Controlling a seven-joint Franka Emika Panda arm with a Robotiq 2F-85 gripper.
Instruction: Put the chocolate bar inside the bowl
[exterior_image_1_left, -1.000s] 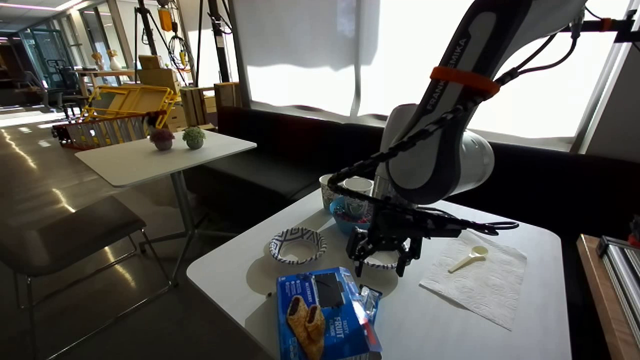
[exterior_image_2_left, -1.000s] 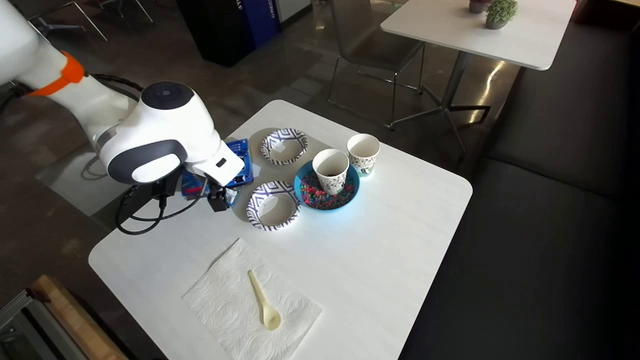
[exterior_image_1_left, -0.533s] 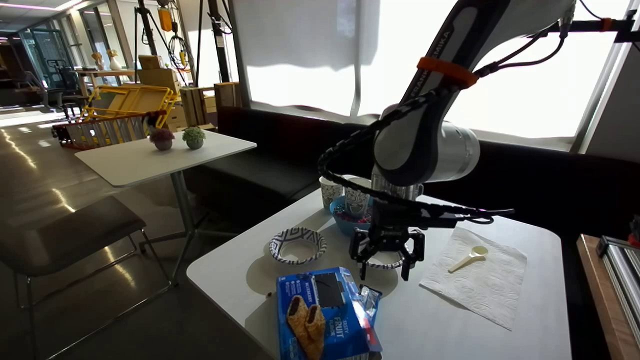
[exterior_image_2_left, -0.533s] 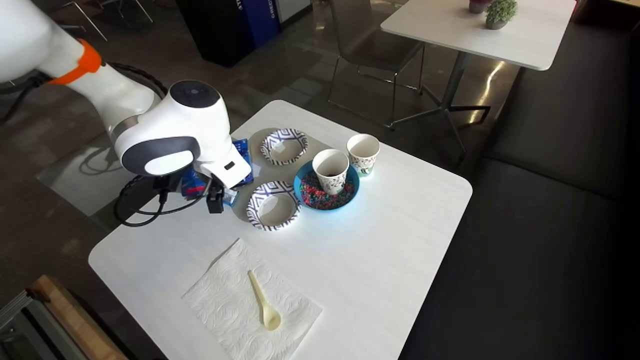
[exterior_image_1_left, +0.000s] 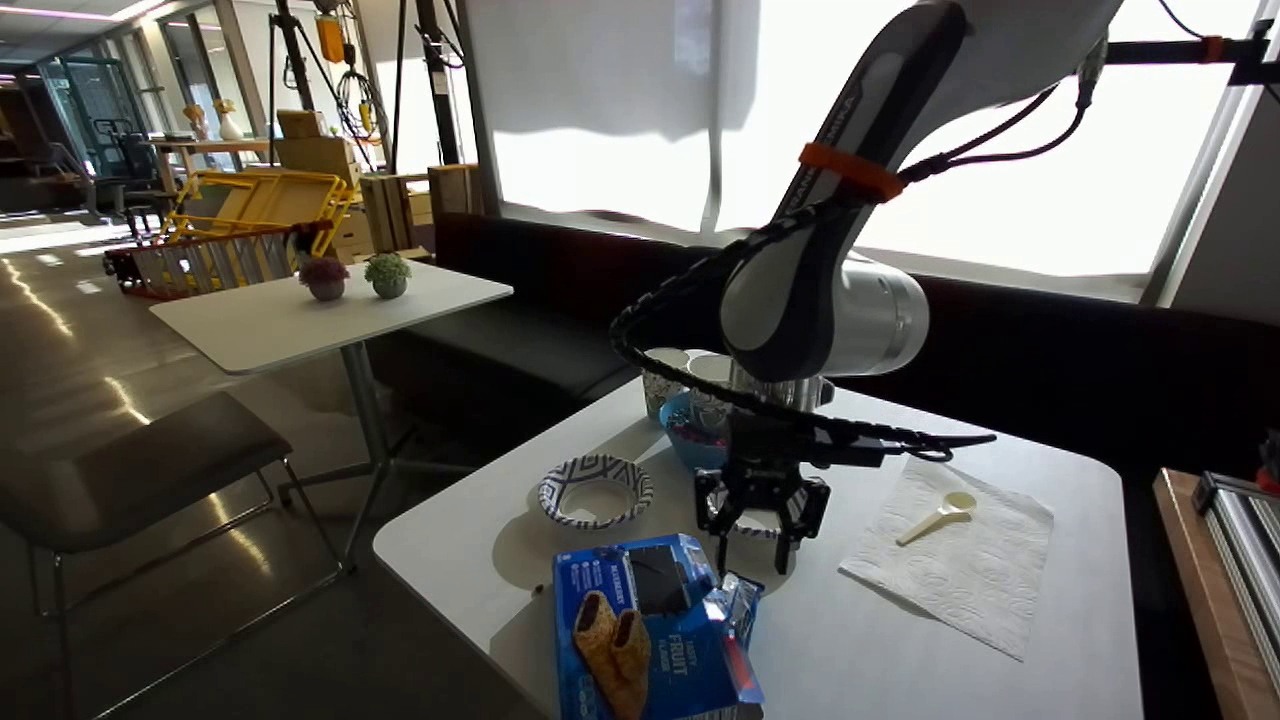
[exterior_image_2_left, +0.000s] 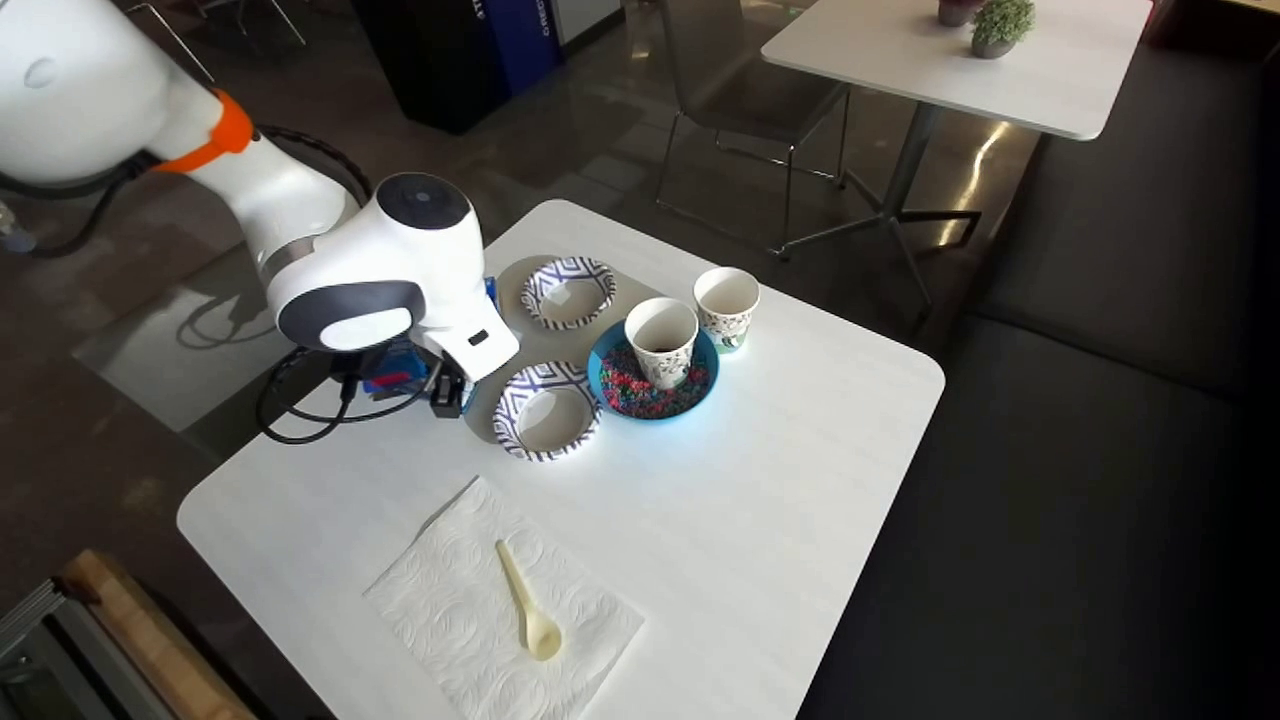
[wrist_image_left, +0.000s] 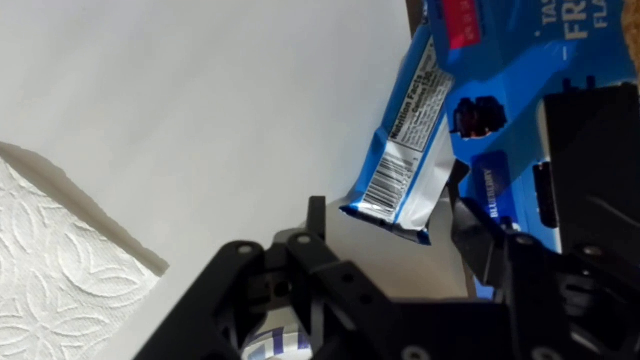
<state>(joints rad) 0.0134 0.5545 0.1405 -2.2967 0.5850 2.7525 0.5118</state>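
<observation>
Lying below the gripper (exterior_image_1_left: 752, 568) and, in the wrist view, just ahead of its fingers (wrist_image_left: 316, 217), the wrapped snack bar (wrist_image_left: 407, 155) is resting on the white table (exterior_image_2_left: 760, 490), its barcode and nutrition panel being turned up toward the camera. The fingers are being held wide apart, and the near end of the blue and silver wrapper is pointing toward the gap between them; whether either fingertip is touching the wrapper cannot be told. Right alongside the bar, a blue pastry box (exterior_image_1_left: 650, 630) printed with the word BLUEBERRY is lying, and in the wrist view its edge is being overlapped by one finger.

Near the gripper in both exterior views, a patterned paper bowl (exterior_image_2_left: 555, 420) is standing upright, its mouth facing up. Farther from the hand and just beside that bowl, a blue bowl (exterior_image_2_left: 607, 352) is holding small colored bits, and a printed paper cup (exterior_image_2_left: 662, 345) is standing inside it. Just past the blue bowl, a second paper cup (exterior_image_2_left: 727, 310) is standing upright on the table. A second patterned paper bowl (exterior_image_2_left: 568, 293) is also standing away from the hand, near the first one and apart from it. On another side of the gripper and well apart from it, a paper towel (exterior_image_2_left: 450, 610) is lying spread out, and a pale yellow spoon (exterior_image_2_left: 523, 600) is resting on it.
</observation>
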